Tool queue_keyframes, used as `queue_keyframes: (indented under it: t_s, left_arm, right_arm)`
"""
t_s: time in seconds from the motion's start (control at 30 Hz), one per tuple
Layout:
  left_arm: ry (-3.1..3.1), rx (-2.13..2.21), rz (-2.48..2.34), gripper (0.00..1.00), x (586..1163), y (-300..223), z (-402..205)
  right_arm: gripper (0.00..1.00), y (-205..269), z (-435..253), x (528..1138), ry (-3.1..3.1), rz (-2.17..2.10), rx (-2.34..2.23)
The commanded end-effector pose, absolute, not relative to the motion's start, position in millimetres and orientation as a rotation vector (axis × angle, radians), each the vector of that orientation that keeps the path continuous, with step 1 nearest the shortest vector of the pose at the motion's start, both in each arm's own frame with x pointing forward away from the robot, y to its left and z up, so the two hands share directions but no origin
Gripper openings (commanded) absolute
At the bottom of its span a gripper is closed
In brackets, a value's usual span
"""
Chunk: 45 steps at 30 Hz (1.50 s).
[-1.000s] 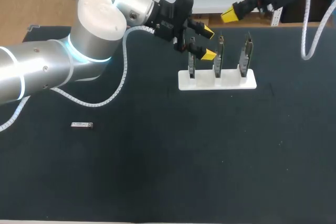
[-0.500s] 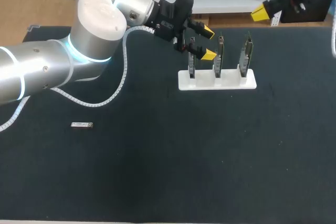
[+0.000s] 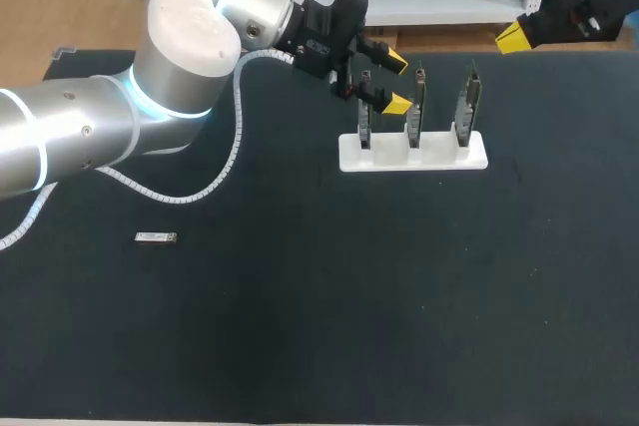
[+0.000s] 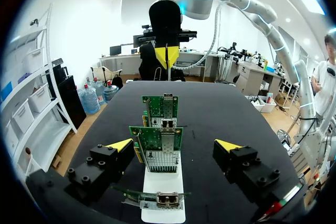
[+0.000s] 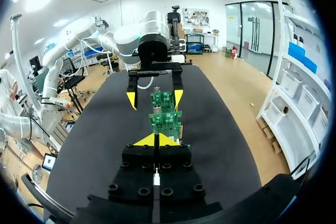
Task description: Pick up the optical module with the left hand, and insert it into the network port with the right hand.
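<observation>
The optical module (image 3: pixel 155 237), a small silver bar, lies on the black table at the left, far from both grippers. My left gripper (image 3: pixel 389 83) hangs open over the leftmost of three upright network cards (image 3: pixel 364 119) in a white stand (image 3: pixel 412 155). In the left wrist view the left gripper (image 4: pixel 174 145) straddles the nearest card (image 4: pixel 156 149) without touching it. My right gripper (image 3: pixel 519 35) is shut and holds nothing at the table's back right edge. In the right wrist view the right gripper (image 5: pixel 156 139) points at the cards (image 5: pixel 167 115), with the left gripper (image 5: pixel 154 97) beyond them.
The black table (image 3: pixel 399 306) stretches bare in front of the stand. My left arm (image 3: pixel 100 127) crosses the back left, with its cable hanging over the table. The right gripper (image 4: pixel 167 56) shows beyond the cards in the left wrist view.
My right gripper has swung to the right, away from the cards, and sits at the back right edge. The left arm and the optical module have not moved.
</observation>
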<state>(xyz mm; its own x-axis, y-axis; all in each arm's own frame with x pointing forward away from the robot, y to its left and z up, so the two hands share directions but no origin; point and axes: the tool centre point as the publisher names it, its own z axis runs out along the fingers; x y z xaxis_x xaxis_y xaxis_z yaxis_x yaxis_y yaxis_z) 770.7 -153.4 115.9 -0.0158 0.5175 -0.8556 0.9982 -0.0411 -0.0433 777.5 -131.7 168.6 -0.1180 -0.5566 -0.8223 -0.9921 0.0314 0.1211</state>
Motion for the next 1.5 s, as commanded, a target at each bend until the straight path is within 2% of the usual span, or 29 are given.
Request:
queue_keyframes:
  t_s: [0.03, 0.73, 0.77, 0.8, 0.83, 1.5]
  left_arm:
    - [1.603, 1.626, -0.961, 1.00, 770.4, -153.6, 116.3]
    - [1.603, 1.626, -0.961, 1.00, 770.4, -153.6, 116.3]
    - [1.603, 1.626, -0.961, 1.00, 770.4, -153.6, 116.3]
    - [1.603, 1.626, -0.961, 1.00, 770.4, -153.6, 116.3]
    - [1.603, 1.626, -0.961, 1.00, 770.4, -153.6, 116.3]
    - [1.603, 1.626, -0.961, 1.00, 770.4, -153.6, 116.3]
  right_arm:
    - [0.00, -132.8, 164.7, 781.0, 1.736, 0.976, -1.579]
    - [0.00, -134.0, 160.6, 777.0, 1.751, 0.967, -1.568]
    - [0.18, -133.4, 160.2, 776.2, 1.747, 0.965, -1.579]
    - [0.47, -133.1, 159.8, 775.4, 1.753, 0.945, -1.586]
    - [1.00, -133.1, 159.8, 775.4, 1.753, 0.945, -1.586]
    - [1.00, -133.1, 159.8, 775.4, 1.753, 0.945, -1.586]
